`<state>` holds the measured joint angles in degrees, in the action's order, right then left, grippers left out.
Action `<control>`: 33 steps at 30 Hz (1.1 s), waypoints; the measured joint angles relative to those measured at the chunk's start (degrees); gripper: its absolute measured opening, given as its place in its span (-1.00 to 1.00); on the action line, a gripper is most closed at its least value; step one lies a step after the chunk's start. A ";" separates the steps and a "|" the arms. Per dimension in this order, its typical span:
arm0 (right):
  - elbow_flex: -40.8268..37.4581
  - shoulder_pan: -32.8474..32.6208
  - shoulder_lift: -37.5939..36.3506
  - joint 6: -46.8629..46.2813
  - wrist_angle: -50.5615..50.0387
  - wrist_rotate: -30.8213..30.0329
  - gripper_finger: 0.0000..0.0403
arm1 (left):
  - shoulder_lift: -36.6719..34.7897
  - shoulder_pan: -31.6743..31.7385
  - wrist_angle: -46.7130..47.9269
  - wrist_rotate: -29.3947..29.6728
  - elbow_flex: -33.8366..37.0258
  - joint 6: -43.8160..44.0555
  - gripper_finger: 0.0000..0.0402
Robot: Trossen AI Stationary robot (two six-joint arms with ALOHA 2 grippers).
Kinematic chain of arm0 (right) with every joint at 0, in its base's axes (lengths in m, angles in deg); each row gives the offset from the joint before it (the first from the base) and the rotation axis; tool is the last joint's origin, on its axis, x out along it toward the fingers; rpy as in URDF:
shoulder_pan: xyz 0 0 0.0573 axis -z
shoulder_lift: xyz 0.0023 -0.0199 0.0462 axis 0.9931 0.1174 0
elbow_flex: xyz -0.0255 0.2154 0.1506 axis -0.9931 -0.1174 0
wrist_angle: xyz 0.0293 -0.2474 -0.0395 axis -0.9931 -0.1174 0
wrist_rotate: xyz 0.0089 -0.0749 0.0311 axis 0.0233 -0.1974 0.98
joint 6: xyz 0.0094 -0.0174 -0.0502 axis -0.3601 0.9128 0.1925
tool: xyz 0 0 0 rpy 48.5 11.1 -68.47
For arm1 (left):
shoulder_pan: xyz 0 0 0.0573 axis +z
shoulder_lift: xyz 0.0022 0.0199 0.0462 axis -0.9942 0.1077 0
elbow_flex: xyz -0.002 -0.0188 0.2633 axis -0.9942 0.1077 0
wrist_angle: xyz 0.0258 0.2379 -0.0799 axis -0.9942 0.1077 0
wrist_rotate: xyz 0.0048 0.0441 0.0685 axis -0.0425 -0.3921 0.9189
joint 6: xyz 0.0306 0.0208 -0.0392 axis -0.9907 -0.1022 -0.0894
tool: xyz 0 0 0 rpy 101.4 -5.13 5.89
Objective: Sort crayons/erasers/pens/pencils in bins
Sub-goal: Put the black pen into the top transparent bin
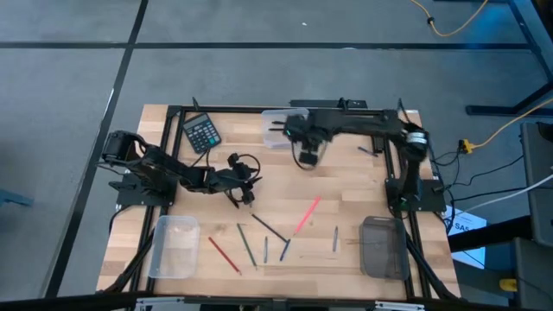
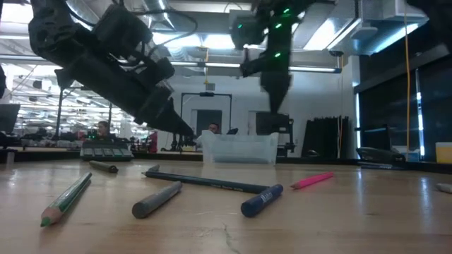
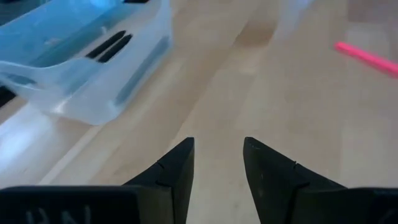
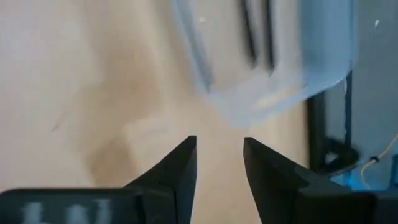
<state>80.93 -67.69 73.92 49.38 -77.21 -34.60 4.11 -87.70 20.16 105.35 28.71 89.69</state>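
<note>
Nearest me along the front edge I've got a clear bin [image 1: 174,246] on the left and the smoky dark bin [image 1: 381,245] on the right, both sitting on the wooden table [image 1: 346,194]. Between them lie the loose sticks: a red pencil [image 1: 224,254], a green pencil [image 2: 65,200], a grey crayon [image 2: 157,198], a blue pen [image 2: 261,200], a long dark pencil [image 2: 205,182] and a pink stick [image 1: 307,214] angled above the rest. None of these is in a bin.

Moving back, my left gripper [image 3: 217,160] hangs over bare wood near mid-table, fingers spread with nothing between them. The pink stick shows farther off in its wrist view.

Further back, my right gripper [image 4: 219,160] hovers just beside the far clear bin [image 1: 276,130], fingers parted and empty; that bin [image 4: 273,56] holds two dark sticks [image 4: 258,31]. The black calculator [image 1: 202,133] rests at the back left.
</note>
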 joint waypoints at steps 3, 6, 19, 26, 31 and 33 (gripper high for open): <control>-9.03 -3.70 -6.66 -7.51 1.93 -3.93 -0.33 | 0.00 -1.74 -0.16 0.02 0.00 1.25 -0.34; -16.76 -7.03 -12.65 -17.27 7.26 -6.88 -0.33 | 0.00 -3.29 -0.28 0.82 0.00 1.35 -0.34; -32.22 -12.06 -12.62 -26.57 62.10 23.40 -0.33 | -6.95 -8.19 2.25 7.27 0.00 -13.57 -0.34; -18.56 -14.90 7.46 -22.55 72.05 20.84 -0.33 | -25.38 -13.26 18.12 21.33 -0.08 -10.51 -0.34; -0.02 -15.47 21.16 -21.05 68.72 20.15 -0.33 | -33.14 -15.42 35.66 27.06 -0.06 -3.40 -0.34; 6.77 -15.72 25.25 -21.02 64.39 20.09 -0.33 | -33.92 -16.05 42.41 28.77 0.02 1.93 -0.34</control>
<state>87.70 -83.41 99.17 28.36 -12.82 -14.51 -29.81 -103.75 62.57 134.12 28.73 91.63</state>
